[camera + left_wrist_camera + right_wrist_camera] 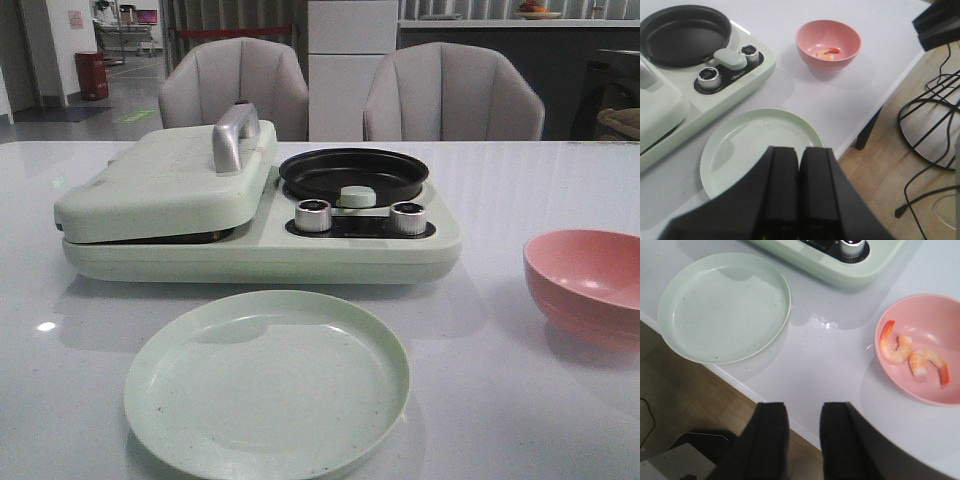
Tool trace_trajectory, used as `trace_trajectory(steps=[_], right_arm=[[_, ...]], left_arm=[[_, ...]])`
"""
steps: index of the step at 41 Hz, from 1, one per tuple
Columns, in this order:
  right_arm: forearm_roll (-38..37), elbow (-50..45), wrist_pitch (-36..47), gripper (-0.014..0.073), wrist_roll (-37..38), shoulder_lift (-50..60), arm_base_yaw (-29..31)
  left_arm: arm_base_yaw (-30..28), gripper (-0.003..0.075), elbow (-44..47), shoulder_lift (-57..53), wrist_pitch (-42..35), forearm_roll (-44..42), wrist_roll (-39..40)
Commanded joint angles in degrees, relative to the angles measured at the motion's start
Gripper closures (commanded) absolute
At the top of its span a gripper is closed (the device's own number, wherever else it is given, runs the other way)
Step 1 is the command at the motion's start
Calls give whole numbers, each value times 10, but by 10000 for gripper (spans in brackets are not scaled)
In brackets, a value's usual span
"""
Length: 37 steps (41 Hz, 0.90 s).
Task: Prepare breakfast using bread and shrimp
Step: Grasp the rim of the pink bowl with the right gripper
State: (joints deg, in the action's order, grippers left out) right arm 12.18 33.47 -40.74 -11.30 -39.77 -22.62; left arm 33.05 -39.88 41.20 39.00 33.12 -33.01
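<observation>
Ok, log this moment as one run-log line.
left gripper nearly shut, moving | right gripper open, idle | two shrimp in pink bowl | green plate empty | sandwich-maker lid closed

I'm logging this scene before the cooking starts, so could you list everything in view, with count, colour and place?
cooker: one, pale green, mid-table; lid down on its left half, with a metal handle.
pan: one, black, on the cooker's right half.
knobs: two, silver, on the cooker's front, a pale green lever between them.
plate: one, pale green, in front of the cooker, nothing on it.
bowl: one, pink, to the right of the cooker.
shrimp: two, pink-white with orange tails, in the bowl.
bread: none visible.
chairs: two, grey, behind the table.
table: one, white.
left gripper: black, nearly shut, above the plate's near edge.
right gripper: black, open, above the table edge.
</observation>
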Motion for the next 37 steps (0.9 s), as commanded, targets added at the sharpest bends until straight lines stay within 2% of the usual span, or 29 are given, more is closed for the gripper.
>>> trace_trajectory(steps=[1, 4, 8, 11, 16, 21, 29, 37], right_arm=[[0, 17, 42, 287, -1, 3, 2], [1, 17, 43, 287, -1, 3, 2], [3, 17, 41, 287, -1, 3, 2], [11, 16, 34, 287, -1, 3, 2], [13, 19, 33, 287, 2, -1, 4], [-2, 54, 22, 285, 50, -25, 29], [-21, 129, -25, 274, 65, -117, 131], [-21, 181, -30, 64, 64, -219, 242]], left_arm=[[2, 619, 2, -52, -12, -17, 44], [2, 619, 5, -81, 3, -88, 119], [2, 619, 5, -109, 30, -225, 249], [2, 619, 5, -122, 47, -281, 292], [2, 619, 5, -128, 48, -280, 292], [3, 619, 5, -128, 48, -280, 292], [3, 619, 5, -128, 49, -281, 292], [3, 619, 5, -128, 53, -281, 292]])
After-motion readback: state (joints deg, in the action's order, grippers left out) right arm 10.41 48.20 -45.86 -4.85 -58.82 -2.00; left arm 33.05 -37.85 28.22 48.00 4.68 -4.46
